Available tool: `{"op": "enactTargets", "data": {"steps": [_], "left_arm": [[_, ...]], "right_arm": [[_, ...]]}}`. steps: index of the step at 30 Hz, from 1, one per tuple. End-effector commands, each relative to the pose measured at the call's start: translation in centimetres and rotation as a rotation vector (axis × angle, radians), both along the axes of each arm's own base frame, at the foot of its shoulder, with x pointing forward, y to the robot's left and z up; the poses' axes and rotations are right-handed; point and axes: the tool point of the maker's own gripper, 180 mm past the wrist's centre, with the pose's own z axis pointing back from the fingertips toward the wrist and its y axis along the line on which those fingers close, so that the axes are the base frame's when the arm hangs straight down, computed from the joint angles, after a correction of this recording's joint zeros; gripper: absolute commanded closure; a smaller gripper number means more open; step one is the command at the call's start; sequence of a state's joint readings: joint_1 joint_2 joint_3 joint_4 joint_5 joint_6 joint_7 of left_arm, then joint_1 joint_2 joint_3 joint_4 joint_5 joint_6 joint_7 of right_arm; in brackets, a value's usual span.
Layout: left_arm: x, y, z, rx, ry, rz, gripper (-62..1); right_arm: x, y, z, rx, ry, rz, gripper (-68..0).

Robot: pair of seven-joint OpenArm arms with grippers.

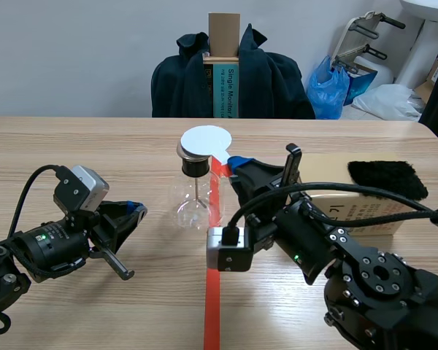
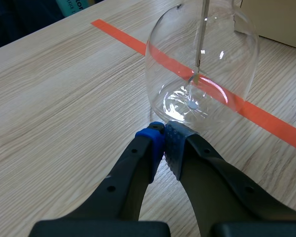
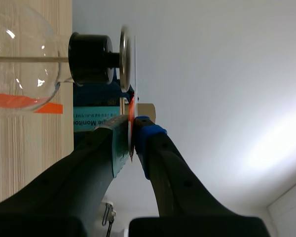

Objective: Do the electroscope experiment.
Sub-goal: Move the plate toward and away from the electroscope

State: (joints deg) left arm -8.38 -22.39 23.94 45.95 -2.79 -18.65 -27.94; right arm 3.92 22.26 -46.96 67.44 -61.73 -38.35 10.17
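**A:** What is in the scene view?

**B:** A clear round glass flask (image 1: 197, 208) stands at the middle of the wooden table (image 1: 95, 146), on the red tape line. It has a black stopper (image 1: 194, 166), and a white round thin disc (image 1: 204, 140) is held just above its metal cap. The right gripper (image 1: 237, 164) pinches the narrow tab of the disc. The left gripper (image 1: 133, 211) lies low, near the flask.

**A:** And the left wrist view?

**B:** The pads of the left gripper (image 2: 164, 140) press together with nothing between them, just beside the flask's base (image 2: 202, 84). A thin metal rod (image 2: 203, 29) hangs inside the flask.

**A:** The right wrist view?

**B:** The fingers of the right gripper (image 3: 132, 136) are closed on the thin edge of the disc, near the stopper (image 3: 91, 58).
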Motion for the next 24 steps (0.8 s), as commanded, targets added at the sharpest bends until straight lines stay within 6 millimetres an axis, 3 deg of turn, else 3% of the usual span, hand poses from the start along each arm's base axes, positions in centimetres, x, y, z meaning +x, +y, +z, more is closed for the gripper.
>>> {"op": "enactTargets", "data": {"steps": [1,17,24], "left_arm": [[0.4,-0.3,1.2,-0.022,-0.035,-0.009,-3.2],[0.4,-0.3,1.2,-0.022,-0.035,-0.009,-3.2],[0.4,-0.3,1.2,-0.022,-0.035,-0.009,-3.2]], "right_arm": [[1.0,-0.6,1.2,0.013,-0.038,-0.031,-0.6],[3.5,-5.1,1.3,0.041,-0.024,-0.315,-0.6],[3.9,-5.9,1.3,0.046,-0.021,-0.365,-0.6]]}}
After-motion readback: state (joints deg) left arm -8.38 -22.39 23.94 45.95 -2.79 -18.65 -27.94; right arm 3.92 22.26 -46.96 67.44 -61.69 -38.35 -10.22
